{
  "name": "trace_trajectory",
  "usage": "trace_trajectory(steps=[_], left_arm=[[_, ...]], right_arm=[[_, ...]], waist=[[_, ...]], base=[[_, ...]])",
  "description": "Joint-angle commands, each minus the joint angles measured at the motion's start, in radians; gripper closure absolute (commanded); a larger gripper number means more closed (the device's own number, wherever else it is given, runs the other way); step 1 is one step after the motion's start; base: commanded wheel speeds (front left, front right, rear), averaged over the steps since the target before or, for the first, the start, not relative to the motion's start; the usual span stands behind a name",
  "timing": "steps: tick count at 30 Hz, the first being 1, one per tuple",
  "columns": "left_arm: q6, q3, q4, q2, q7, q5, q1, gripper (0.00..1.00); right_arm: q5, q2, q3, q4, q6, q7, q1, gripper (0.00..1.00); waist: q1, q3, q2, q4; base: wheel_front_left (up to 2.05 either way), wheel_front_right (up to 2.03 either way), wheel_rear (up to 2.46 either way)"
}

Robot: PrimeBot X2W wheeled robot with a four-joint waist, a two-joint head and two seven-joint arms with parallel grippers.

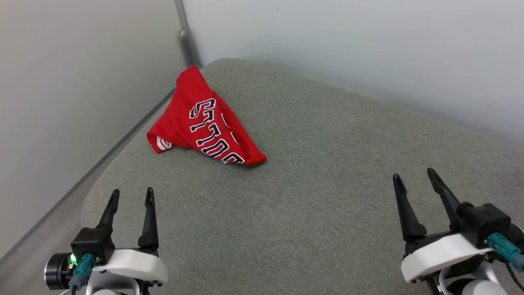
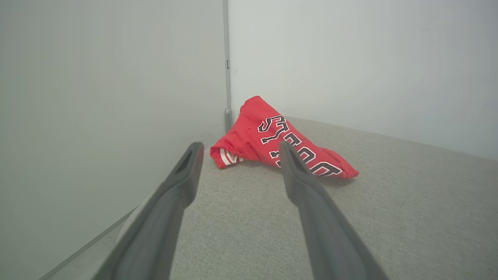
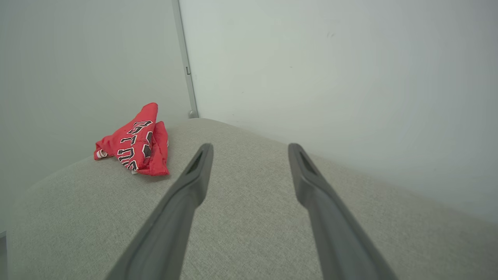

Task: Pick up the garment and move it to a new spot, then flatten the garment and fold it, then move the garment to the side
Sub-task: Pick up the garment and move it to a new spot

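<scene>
The red garment (image 1: 202, 119) lies bunched in a peaked heap near the far left corner of the grey cushioned surface (image 1: 311, 172), black white-outlined letters facing up and a bit of striped trim at its left end. My left gripper (image 1: 132, 196) hovers open at the lower left, well short of the cloth. My right gripper (image 1: 414, 174) is open at the lower right, far from it. From the left wrist the garment (image 2: 272, 140) sits just beyond my left gripper (image 2: 239, 147). In the right wrist view, the garment (image 3: 136, 142) is off to the left of my right gripper (image 3: 251, 147).
Pale walls (image 1: 82, 82) meet in a corner with a grey post (image 1: 186, 37) right behind the garment. The cushion's left edge (image 1: 94, 192) drops off beside my left gripper. Bare grey fabric spreads between the two grippers.
</scene>
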Motion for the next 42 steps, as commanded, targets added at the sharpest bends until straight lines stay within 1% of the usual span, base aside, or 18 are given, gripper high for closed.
trace_trajectory(steps=[1, 4, 6, 10, 15, 18, 21, 23, 26, 33, 37, 42], left_arm=[[-0.004, 0.001, 0.001, -0.002, -0.003, -0.001, -0.022, 0.0], [-0.004, 0.004, 0.008, -0.002, -0.003, -0.007, -0.033, 0.0], [-0.008, 0.01, 0.012, -0.003, -0.003, -0.023, -0.057, 0.0], [-0.017, 0.009, 0.034, 0.015, -0.003, -0.036, -0.129, 0.0], [-0.028, -0.017, 0.118, 0.061, 0.005, -0.07, -0.282, 0.0], [-0.03, -0.026, 0.18, 0.103, 0.051, -0.113, -0.375, 0.0], [-0.033, -0.043, 0.242, 0.151, 0.125, -0.154, -0.462, 0.0], [-0.034, -0.075, 0.275, 0.19, 0.187, -0.187, -0.511, 0.0], [-0.033, -0.116, 0.328, 0.267, 0.277, -0.245, -0.572, 0.0], [-0.033, -0.178, 0.463, 0.404, 0.528, -0.333, -0.671, 0.0], [-0.033, -0.205, 0.54, 0.456, 0.666, -0.358, -0.705, 0.0], [-0.033, -0.241, 0.622, 0.487, 0.833, -0.374, -0.728, 0.0]], right_arm=[[0.004, 0.002, -0.003, -0.002, 0.0, 0.002, -0.011, 0.0], [0.005, 0.002, -0.007, -0.008, 0.0, 0.004, -0.011, 0.0], [0.003, 0.001, -0.003, -0.018, 0.0, 0.011, -0.019, 0.0], [-0.004, -0.003, 0.003, -0.038, 0.0, 0.022, -0.037, 0.0], [-0.001, -0.015, 0.012, -0.06, 0.0, 0.032, -0.066, 0.0], [0.004, -0.022, 0.016, -0.063, 0.0, 0.034, -0.088, 0.0], [0.011, -0.027, 0.024, -0.06, 0.0, 0.035, -0.112, 0.0], [0.014, -0.032, 0.028, -0.056, 0.0, 0.033, -0.125, 0.0], [0.019, -0.035, 0.032, -0.054, 0.0, 0.031, -0.144, 0.0], [0.033, -0.043, 0.044, -0.049, 0.0, 0.022, -0.19, 0.0], [0.043, -0.044, 0.052, -0.036, 0.0, 0.013, -0.214, 0.0], [0.056, -0.045, 0.061, -0.016, 0.0, -0.002, -0.24, 0.0]], waist=[[0.0, 0.004, 0.0, 0.0], [0.0, 0.012, 0.0, -0.005], [0.0, 0.027, 0.0, -0.019], [0.0, 0.074, 0.0, -0.057], [0.0, 0.148, 0.0, -0.112], [0.0, 0.189, 0.0, -0.15], [0.0, 0.229, 0.0, -0.188], [0.0, 0.256, 0.0, -0.212], [0.0, 0.293, 0.0, -0.245], [0.0, 0.378, 0.0, -0.299], [0.0, 0.414, 0.0, -0.318], [0.0, 0.438, 0.0, -0.338]], base=[[0.0, 0.0, 0.0], [0.0, 0.0, 0.0], [0.0, 0.0, 0.0], [0.0, 0.0, 0.0], [0.0, 0.0, 0.0], [0.0, 0.0, 0.0], [0.0, 0.0, 0.0], [0.0, 0.0, 0.0], [0.0, 0.0, 0.0], [0.0, 0.0, 0.0], [0.0, 0.0, 0.0], [0.0, 0.0, 0.0]])
